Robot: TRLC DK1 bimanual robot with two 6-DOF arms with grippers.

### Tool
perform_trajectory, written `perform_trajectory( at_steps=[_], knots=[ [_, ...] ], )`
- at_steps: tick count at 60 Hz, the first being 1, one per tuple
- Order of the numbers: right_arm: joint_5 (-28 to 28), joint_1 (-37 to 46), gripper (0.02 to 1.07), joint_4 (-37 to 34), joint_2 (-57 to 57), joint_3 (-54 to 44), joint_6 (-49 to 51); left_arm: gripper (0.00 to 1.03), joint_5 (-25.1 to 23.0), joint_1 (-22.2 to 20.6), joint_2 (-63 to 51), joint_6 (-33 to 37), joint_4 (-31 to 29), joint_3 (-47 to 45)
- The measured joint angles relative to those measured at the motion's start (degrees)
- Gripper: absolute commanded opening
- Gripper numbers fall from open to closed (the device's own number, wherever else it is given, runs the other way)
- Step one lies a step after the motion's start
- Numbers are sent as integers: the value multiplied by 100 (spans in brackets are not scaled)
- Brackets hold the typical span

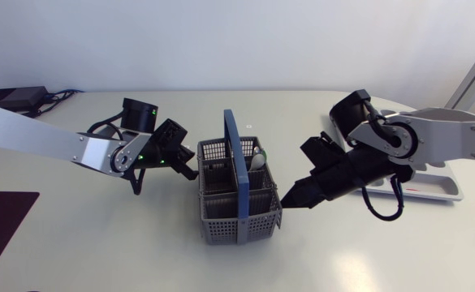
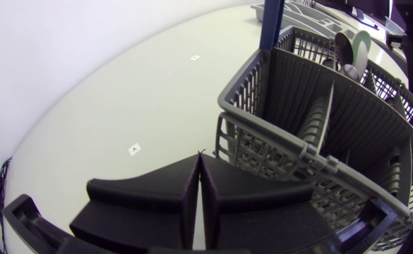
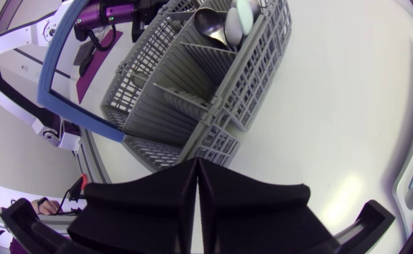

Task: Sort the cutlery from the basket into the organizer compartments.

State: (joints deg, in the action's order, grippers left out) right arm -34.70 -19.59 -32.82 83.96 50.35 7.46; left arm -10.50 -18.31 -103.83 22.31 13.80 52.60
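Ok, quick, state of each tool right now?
Left tool: closed, holding nothing.
Right tool: closed, holding nothing.

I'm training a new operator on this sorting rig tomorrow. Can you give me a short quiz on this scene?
1. True or false: the spoons stand in the basket.
2. Which holds cutlery? A. left gripper B. right gripper C. neither
3. Fill in: the basket's handle is coloured ____.

Key: 1 true; 2 C, both are shut and empty; 3 blue.
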Motion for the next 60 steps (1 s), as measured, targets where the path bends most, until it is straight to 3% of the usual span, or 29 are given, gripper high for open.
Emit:
perform_trajectory(
  at_steps=[11,17,31,44,60],
  knots=[
    [50,70,13,0,-345,-55,2,13,-251,328,260,0,-256,-28],
    [330,177,25,17,-544,-83,2,30,-326,459,868,0,-479,-214],
    [636,188,48,105,-1054,-173,7,45,-496,92,2208,-153,-1071,-479],
    [1010,170,49,243,-1228,-149,2,46,-511,-59,2767,-271,-1440,-514],
    [2168,-372,49,916,-966,157,2,50,-511,-378,3180,-304,-1768,-693]
  ],
)
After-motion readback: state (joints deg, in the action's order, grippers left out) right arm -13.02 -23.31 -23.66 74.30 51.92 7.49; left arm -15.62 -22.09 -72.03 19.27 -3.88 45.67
